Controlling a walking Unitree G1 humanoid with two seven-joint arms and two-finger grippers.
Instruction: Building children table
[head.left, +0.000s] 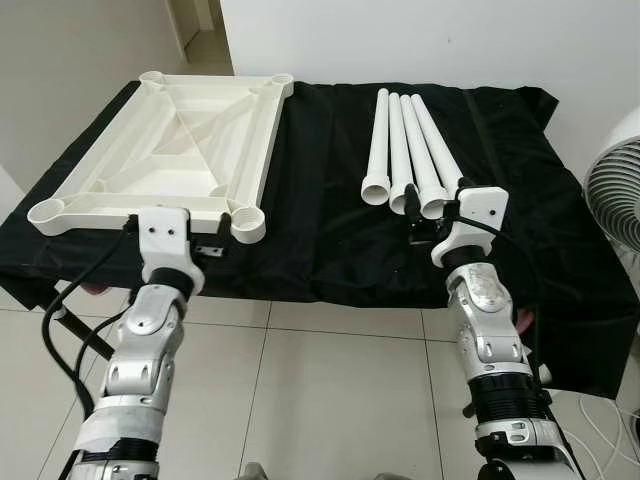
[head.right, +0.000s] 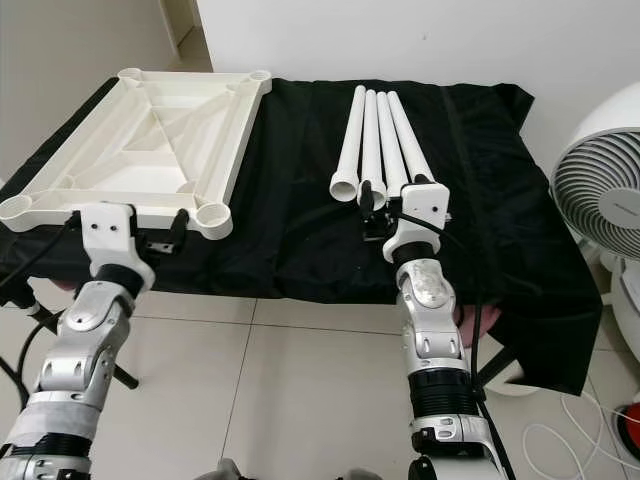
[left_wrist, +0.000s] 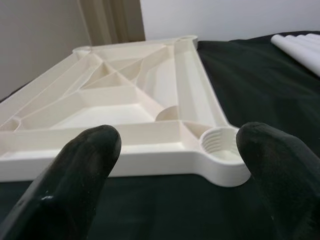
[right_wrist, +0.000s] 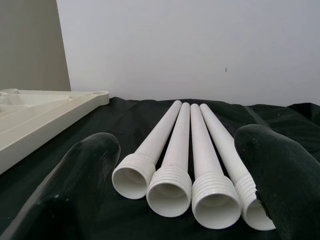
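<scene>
A white plastic tabletop (head.left: 170, 150) lies upside down on the left of a black cloth (head.left: 330, 240), with a round socket at each corner. Several white legs (head.left: 405, 150) lie side by side on the right, threaded ends towards me. My left gripper (head.left: 215, 238) hovers open at the tabletop's near right corner, and its fingers (left_wrist: 85, 165) frame the threaded socket (left_wrist: 222, 150) without touching it. My right gripper (head.left: 425, 215) stands open just before the legs' threaded ends (right_wrist: 170, 187), its fingers (right_wrist: 280, 175) spread less wide than the whole bundle.
The cloth covers a low platform whose front edge drops to the tiled floor (head.left: 330, 400). A white fan (head.right: 600, 190) stands close on the right. A white wall runs behind the platform. Black cables (head.left: 70, 320) hang by my left arm.
</scene>
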